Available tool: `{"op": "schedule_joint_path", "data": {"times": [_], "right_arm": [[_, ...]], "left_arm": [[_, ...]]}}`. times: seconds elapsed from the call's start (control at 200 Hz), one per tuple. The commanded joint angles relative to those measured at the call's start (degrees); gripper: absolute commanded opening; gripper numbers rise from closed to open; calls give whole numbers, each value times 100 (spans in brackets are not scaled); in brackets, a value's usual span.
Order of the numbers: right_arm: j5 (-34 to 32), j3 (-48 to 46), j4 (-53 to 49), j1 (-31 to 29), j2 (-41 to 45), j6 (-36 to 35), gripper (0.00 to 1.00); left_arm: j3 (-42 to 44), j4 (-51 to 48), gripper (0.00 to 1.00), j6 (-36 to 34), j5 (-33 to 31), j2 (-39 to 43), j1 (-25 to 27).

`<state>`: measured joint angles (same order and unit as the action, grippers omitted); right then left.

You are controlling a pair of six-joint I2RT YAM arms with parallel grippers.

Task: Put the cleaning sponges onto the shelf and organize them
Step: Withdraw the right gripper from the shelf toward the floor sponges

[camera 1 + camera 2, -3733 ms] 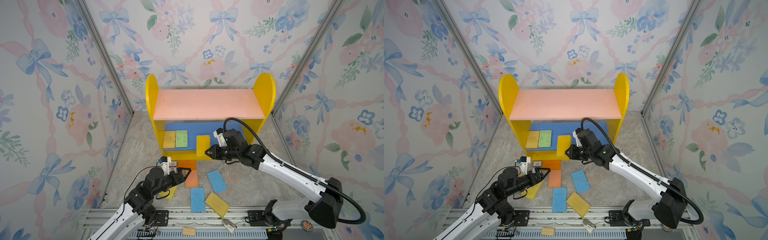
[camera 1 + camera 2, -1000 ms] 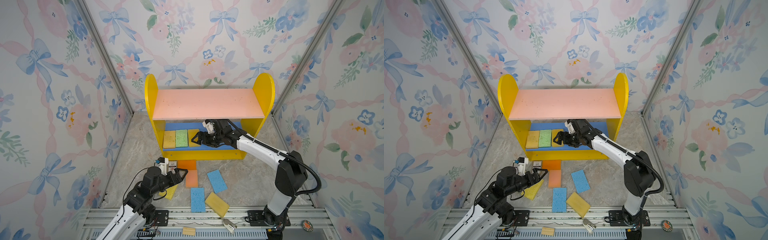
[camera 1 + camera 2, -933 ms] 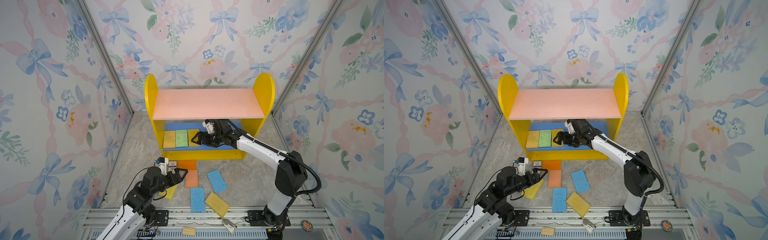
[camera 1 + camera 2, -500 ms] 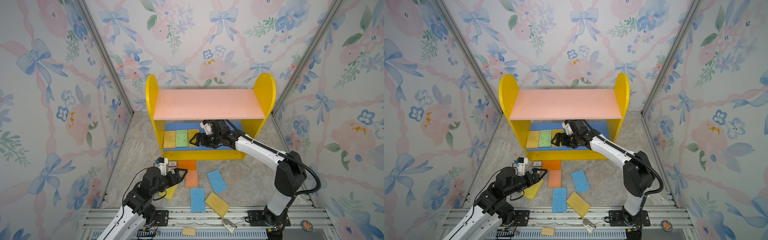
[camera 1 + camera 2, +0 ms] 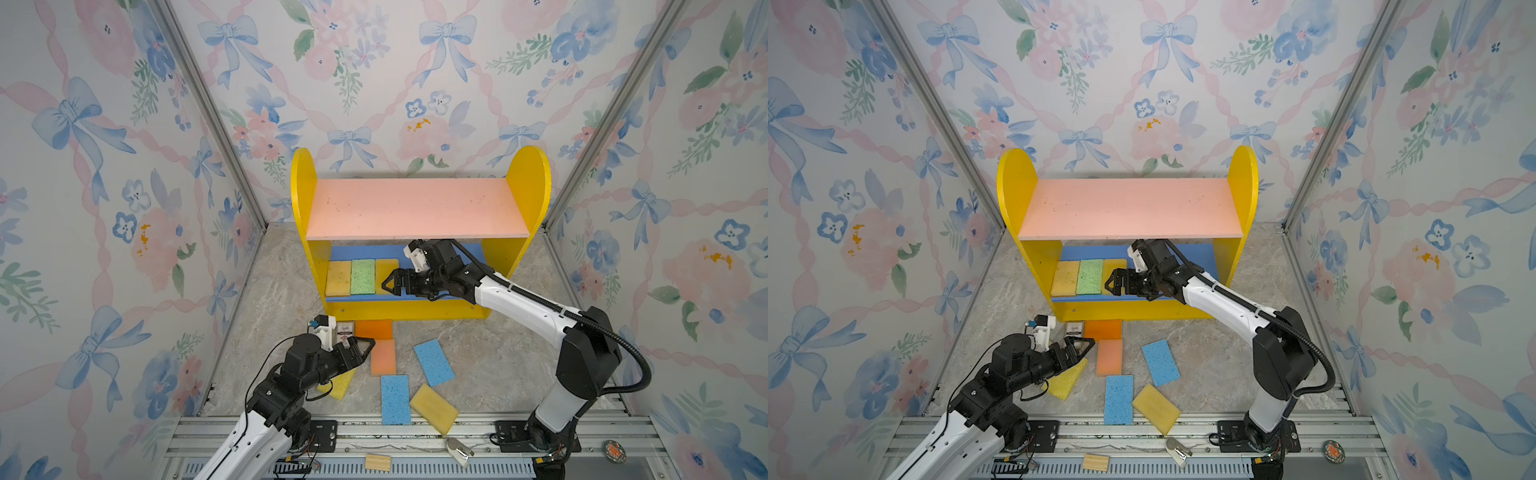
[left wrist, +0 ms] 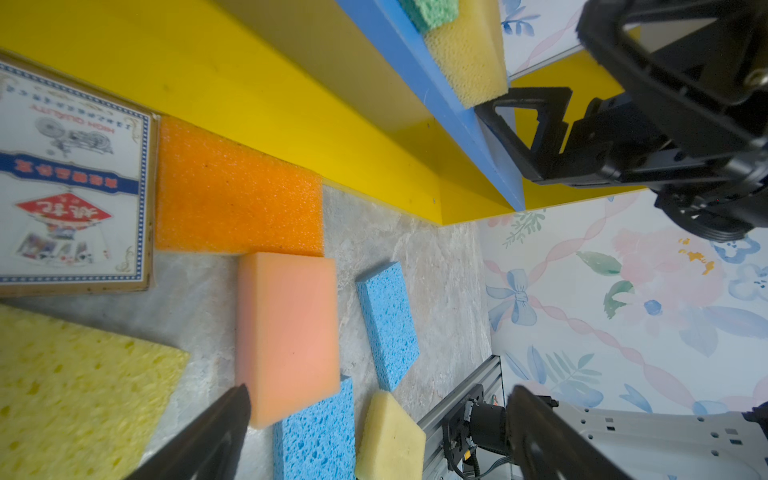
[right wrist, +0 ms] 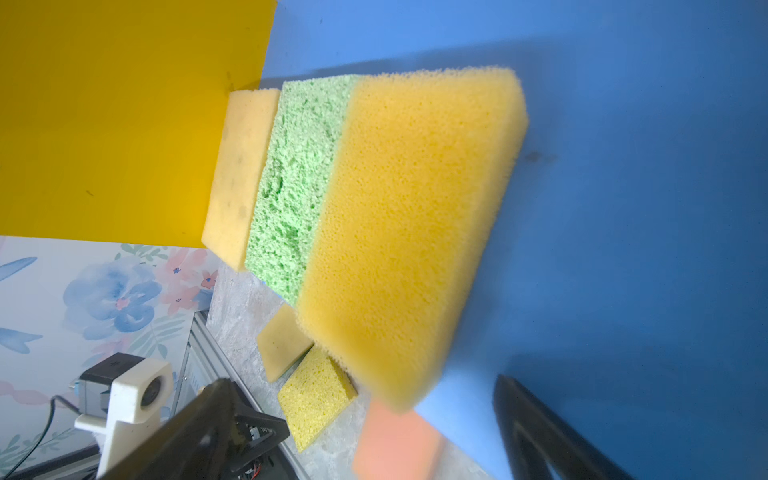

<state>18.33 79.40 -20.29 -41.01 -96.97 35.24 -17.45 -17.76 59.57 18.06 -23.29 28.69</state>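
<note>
Pale yellow sponge (image 5: 338,384) half hidden under the left gripper (image 5: 361,349), printed card box (image 5: 1074,329) at seven o'clock of the shelf (image 5: 1129,309) partly behind it, peach sponge (image 7: 395,440) blurred in right wrist view

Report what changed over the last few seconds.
The right tool carried the yellow sponge from in front of the shelf onto its blue lower board, laid it flat beside the green sponge and let go. The left tool and the floor sponges stayed put.
</note>
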Motion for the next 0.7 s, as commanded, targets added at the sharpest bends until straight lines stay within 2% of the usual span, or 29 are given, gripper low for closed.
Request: {"op": "schedule_joint_path", "data": {"times": [0.0, 0.13, 0.32, 0.46, 0.695], "right_arm": [[-381, -345, 341, -95, 564, -240, 98], [-403, -619, 306, -147, 900, -152, 97], [-576, -572, -1377, -496, 1326, -409, 97], [-1210, -1054, -2380, -1030, 1796, -666, 97], [-1514, -2352, -2546, -2102, 2440, -857, 97]], "left_arm": [[31, -29, 98, -86, 66, 18, -46], [24, -34, 98, -51, 66, 31, -52], [-7, -34, 98, -51, 131, 61, -55], [34, -35, 98, -51, 134, 95, -49], [88, -23, 98, -51, 184, 52, -56]]}}
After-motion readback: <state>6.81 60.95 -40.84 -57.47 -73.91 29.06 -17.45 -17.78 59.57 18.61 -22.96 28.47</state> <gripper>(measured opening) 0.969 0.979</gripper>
